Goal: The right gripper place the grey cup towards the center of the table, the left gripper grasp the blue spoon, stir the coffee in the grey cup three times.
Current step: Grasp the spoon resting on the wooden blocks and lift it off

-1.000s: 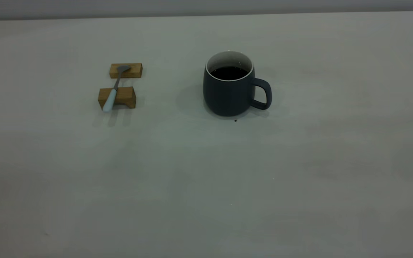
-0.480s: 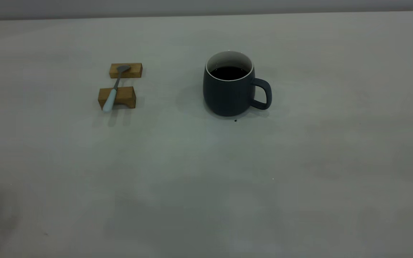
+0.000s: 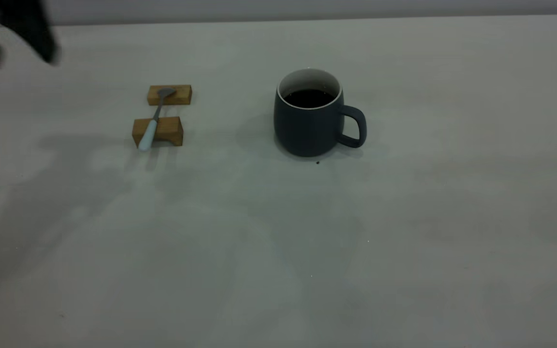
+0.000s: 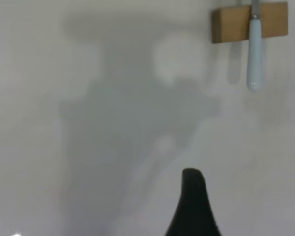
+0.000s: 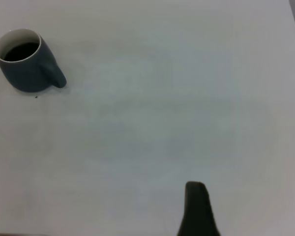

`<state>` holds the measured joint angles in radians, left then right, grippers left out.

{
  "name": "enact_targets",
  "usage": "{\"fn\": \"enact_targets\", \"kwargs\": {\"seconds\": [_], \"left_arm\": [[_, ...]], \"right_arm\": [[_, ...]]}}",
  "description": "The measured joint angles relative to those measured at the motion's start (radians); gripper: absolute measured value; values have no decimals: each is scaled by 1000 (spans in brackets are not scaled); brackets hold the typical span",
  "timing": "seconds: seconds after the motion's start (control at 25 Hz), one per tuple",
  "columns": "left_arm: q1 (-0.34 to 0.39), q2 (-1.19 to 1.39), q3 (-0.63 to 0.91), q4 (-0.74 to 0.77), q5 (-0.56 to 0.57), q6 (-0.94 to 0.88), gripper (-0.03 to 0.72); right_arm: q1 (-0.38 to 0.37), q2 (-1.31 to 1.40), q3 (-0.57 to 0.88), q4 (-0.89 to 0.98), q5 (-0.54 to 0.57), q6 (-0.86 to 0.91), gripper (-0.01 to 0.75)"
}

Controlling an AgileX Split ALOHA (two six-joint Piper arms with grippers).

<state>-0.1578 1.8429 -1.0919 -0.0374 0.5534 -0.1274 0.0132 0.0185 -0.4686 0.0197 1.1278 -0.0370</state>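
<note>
Two brown wooden blocks (image 3: 164, 113) near each other, well left of centre.

Exterior view: cup (image 3: 309, 125) stands upright near the middle of the table (image 3: 404, 241), handle pointing right, coffee (image 3: 309, 98) inside. Small speck (image 3: 317, 162) on the table just in front of the cup. Well to the left, two wooden blocks, one (image 3: 169, 94) behind the other (image 3: 158, 131). Spoon (image 3: 154, 119) lies across both, bowl on the rear block, handle end overhanging the front block. Left gripper (image 3: 12, 34) up at far back left corner, apart from the blocks.
</note>
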Motion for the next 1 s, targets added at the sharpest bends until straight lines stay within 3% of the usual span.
{"fn": "enact_targets", "kwargs": {"seconds": [0.28,0.72,0.84,1.0], "left_arm": [[-55,270,-138,-31,-58,-8,652],[-78,466,-192,-52,-176,4,632],[-89,498,-201,-57,-213,12,570],[-93,517,-212,-62,-239,13,388]], "right_arm": [[0,0,0,0,0,0,587],[0,0,0,-1,0,0,587],[0,0,0,-1,0,0,587],[0,0,0,-1,0,0,587]]}}
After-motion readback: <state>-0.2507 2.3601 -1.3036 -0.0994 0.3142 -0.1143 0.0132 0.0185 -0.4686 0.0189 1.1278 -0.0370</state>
